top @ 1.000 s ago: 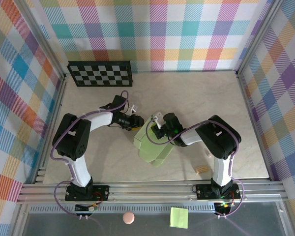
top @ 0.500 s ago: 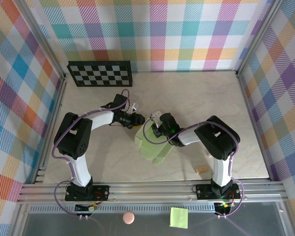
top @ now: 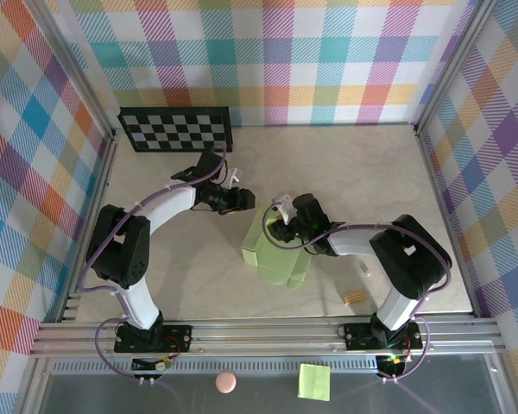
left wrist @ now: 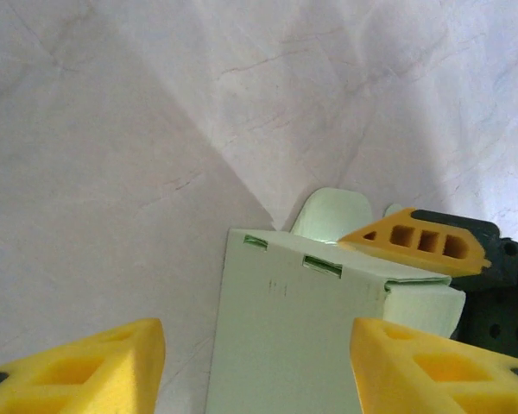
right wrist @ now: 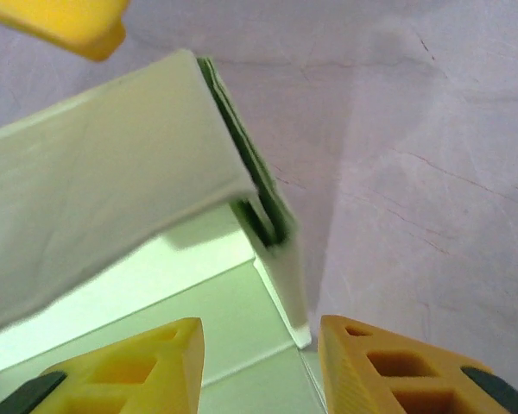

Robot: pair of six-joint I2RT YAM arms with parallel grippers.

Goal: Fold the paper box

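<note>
Both pincers stand parted at the far end of the paper box, mid-table.

The paper box [top: 276, 252], pale lime card folded partway into a sleeve, lies near the middle of the marbled table [top: 371, 172], between the two arms. The left gripper [top: 242, 200] hangs just off its far end, yellow fingers spread wide with nothing between them. From its wrist view, two small slots run along the box's top edge and a rounded flap pokes out behind. The right gripper [top: 278, 226] sits at the far right corner, jaws parted more narrowly. The card's upright wall edge runs down toward that gap, unpinched. A black-and-white checkerboard [top: 177, 128] leans at the back left.
</note>
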